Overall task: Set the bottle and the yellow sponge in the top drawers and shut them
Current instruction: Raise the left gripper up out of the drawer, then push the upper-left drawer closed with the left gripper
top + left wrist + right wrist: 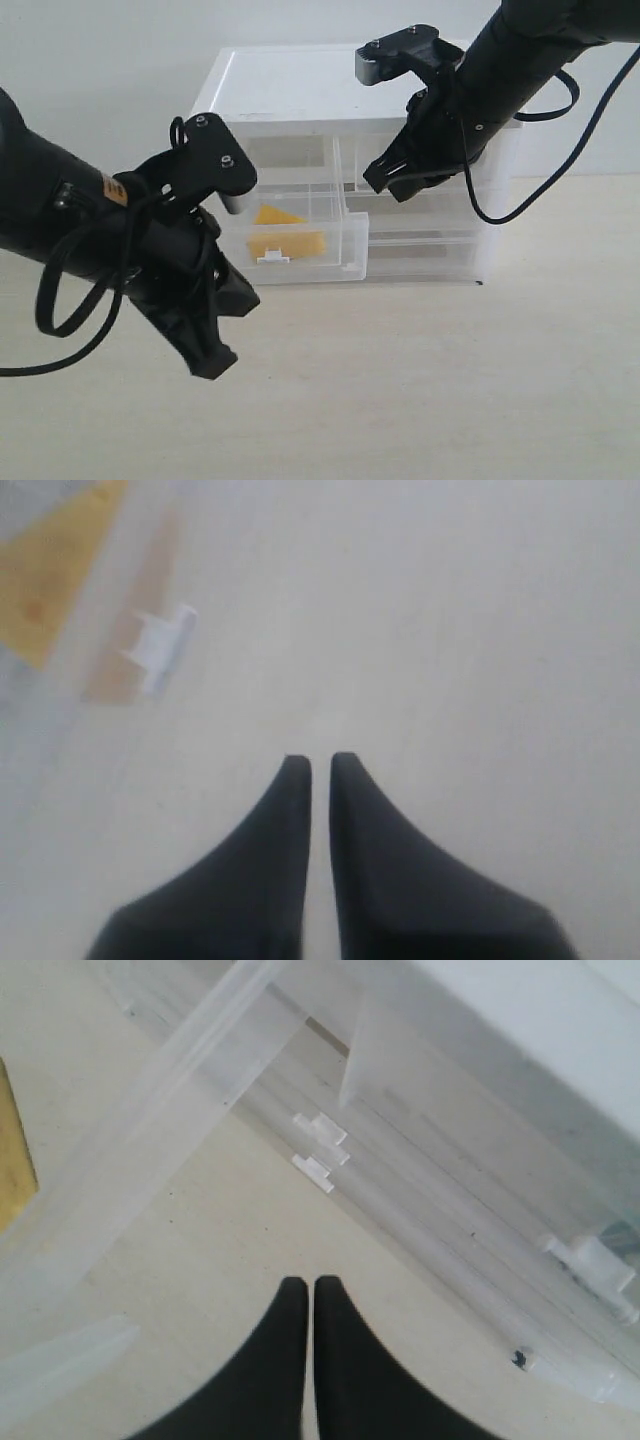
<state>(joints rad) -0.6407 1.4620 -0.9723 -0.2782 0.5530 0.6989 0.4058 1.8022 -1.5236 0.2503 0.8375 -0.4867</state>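
No print we can read; the orange sticker (118,188) on the left arm is too blurred. Sponge (285,232) lies in the left top drawer (300,270), which stands open at centre frame. Left gripper (210,365), fingers together and empty, hangs lower left over the table (450,380), its arm covering the drawer's left end. Right gripper (385,185), also together and empty, sits upper right before the cabinet (300,80). We cannot place the bottle.
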